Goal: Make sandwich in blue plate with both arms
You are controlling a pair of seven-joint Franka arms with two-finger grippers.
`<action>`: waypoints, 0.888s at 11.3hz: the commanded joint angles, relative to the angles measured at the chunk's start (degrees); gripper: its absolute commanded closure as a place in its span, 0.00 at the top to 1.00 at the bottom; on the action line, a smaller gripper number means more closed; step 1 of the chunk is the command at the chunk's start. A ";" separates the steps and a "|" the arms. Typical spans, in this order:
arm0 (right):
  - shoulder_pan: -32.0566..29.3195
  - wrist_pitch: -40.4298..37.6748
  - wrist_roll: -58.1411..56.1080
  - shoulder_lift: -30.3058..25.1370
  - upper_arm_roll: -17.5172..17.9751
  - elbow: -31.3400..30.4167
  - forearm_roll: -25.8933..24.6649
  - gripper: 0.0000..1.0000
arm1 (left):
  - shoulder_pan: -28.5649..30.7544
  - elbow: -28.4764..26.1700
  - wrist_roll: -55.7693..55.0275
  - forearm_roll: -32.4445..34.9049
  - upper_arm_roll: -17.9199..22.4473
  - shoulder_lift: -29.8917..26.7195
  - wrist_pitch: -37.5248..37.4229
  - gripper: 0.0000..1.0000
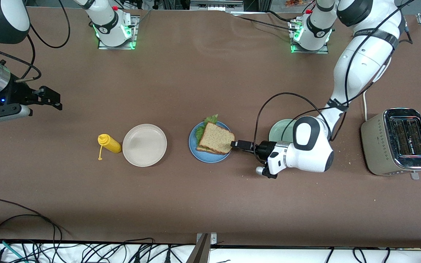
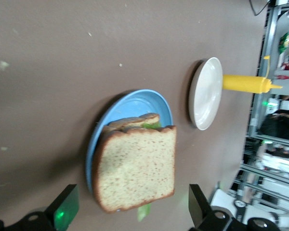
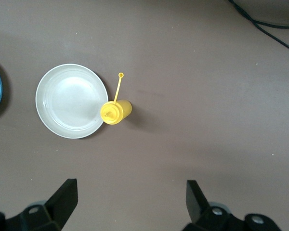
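Soft bread, sandwich (image 1: 215,140) on blue plate (image 1: 196,149): light, crumbly (lettuce slips), take by edges. Left gripper (image 2: 132,211) spread wide beside it; right gripper (image 3: 130,204) waits, spread wide over table.

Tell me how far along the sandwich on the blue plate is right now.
Mostly done, it appears: the sandwich sits stacked on the blue plate, toast on top, lettuce poking out. The left gripper is raised near the plate, fingers open just back from the sandwich, gripping nothing. The right gripper waits open above the table near the yellow bottle. Probably only pulling the left arm clear remains.
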 commanded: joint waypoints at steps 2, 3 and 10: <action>1.65 1.07 0.93 -1.58 -1.48 -1.54 -0.20 1.00 | 1.42 -1.21 -0.03 12.31 1.85 -6.06 -2.82 1.00; 1.73 0.72 1.10 -1.32 -1.48 -0.50 -0.20 1.00 | 3.42 -1.30 -0.30 15.75 1.86 -7.82 -4.74 1.00; 2.00 -7.72 6.35 -1.14 -1.22 7.25 1.55 1.00 | 5.38 -1.21 -19.98 40.73 1.42 -32.24 -28.46 1.00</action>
